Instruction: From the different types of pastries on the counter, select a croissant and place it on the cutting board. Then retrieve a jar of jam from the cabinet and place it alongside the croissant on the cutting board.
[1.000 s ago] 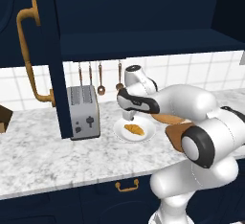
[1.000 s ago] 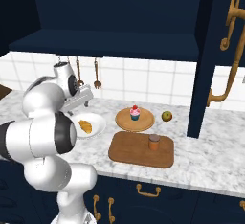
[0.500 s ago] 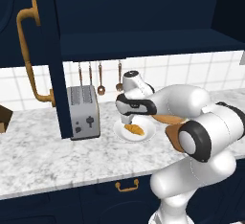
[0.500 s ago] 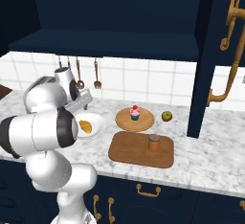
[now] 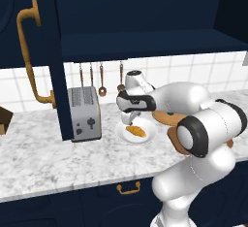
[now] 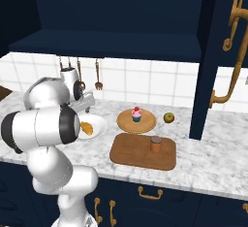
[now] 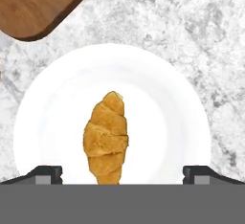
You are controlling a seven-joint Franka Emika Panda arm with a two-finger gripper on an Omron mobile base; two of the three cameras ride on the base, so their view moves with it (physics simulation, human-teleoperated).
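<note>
The golden-orange, ridged crescent croissant (image 7: 106,139) is seen lying flat on a smooth round white plate (image 7: 158,98). In the hand view its long axis runs straight away from the fingers (image 7: 122,174), crosswise to the line between the two tips, with one tapered end pointing toward the far rim of the plate and the other end lying between the tips. The two dark finger tips are spread wide apart, one on either side of the pastry, and nothing is held between them; whether they hang above the plate or reach its surface cannot quite be told. The pastry's surface is marked by overlapping baked segments, broadest at the middle.

The plate rests on the white-and-grey marbled counter (image 7: 201,31). Beyond the fingers and to one side, a rounded corner of the flat brown wooden cutting board (image 7: 33,3) is seen, its grain running lengthwise. In the right base view a small orange-brown cylindrical jar with a darker lid (image 6: 155,144) stands upright on that board, and a pink-frosted cupcake in a teal wrapper (image 6: 136,115) sits on a round tan wooden plate (image 6: 145,124) behind it.
</note>
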